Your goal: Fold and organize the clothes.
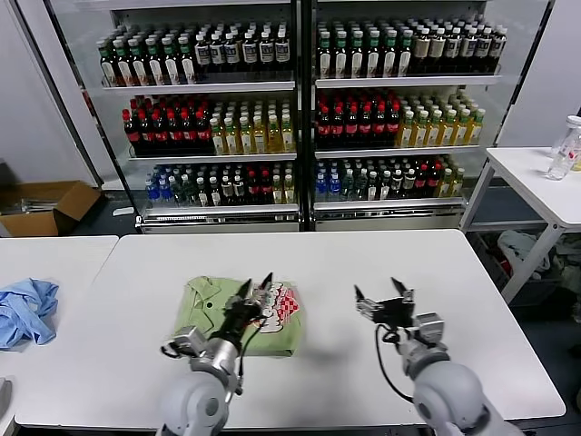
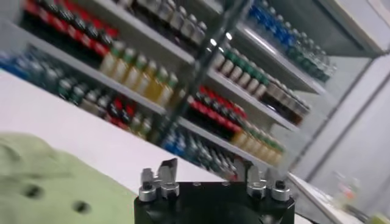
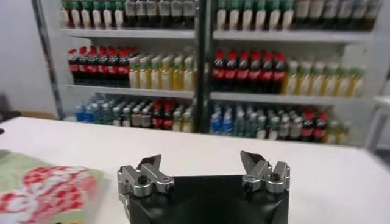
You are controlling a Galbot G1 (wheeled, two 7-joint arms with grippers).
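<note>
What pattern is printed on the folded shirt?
Red-and-white checks on the pale green shirt, clearest in the head view.

Left gripper (image 2: pixel 210 176) raised above the white counter (image 2: pixel 73 131), fingers (image 2: pixel 166 169) apart with nothing between them. Pale green shirt (image 2: pixel 42 182) lying on the counter beside and below the gripper, two small dark buttons (image 2: pixel 79 207) visible on the fabric. Behind the far edge of the counter, tilted shelves (image 2: pixel 201 73) full of bottles (image 2: pixel 137 76) in rows.
</note>
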